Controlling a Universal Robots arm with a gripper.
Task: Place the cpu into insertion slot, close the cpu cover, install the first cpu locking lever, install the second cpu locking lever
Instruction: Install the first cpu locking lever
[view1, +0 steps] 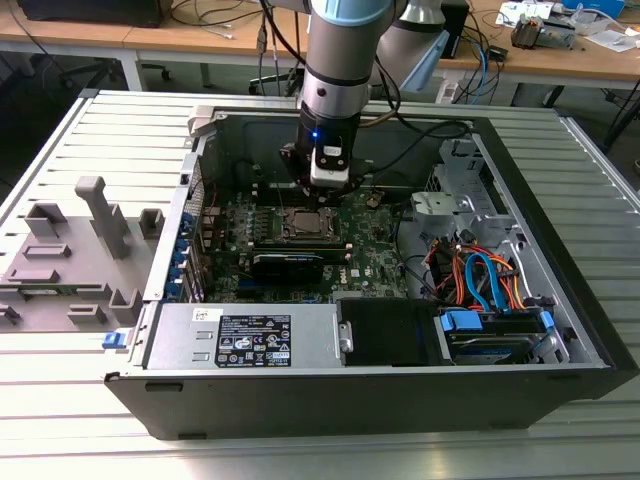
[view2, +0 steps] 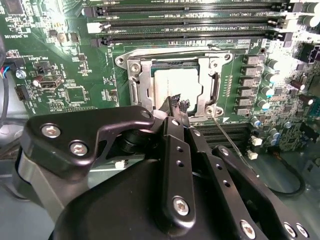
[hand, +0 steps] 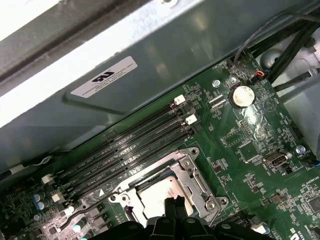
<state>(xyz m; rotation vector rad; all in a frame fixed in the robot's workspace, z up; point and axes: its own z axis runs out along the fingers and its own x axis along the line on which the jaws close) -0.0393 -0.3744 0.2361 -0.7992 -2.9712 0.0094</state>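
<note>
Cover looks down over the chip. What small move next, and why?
Probably shift the tool toward the loose locking lever: the cpu lies seated, the cpu cover lies flat around it, and that lever angles away unlatched.

Matt silver cpu (view2: 176, 84) (metal top)

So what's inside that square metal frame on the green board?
A flat silver-grey cpu shows through the cut-out of the cpu cover. The claw hides part of one edge, and the chip itself covers whatever lies beneath it.
</note>
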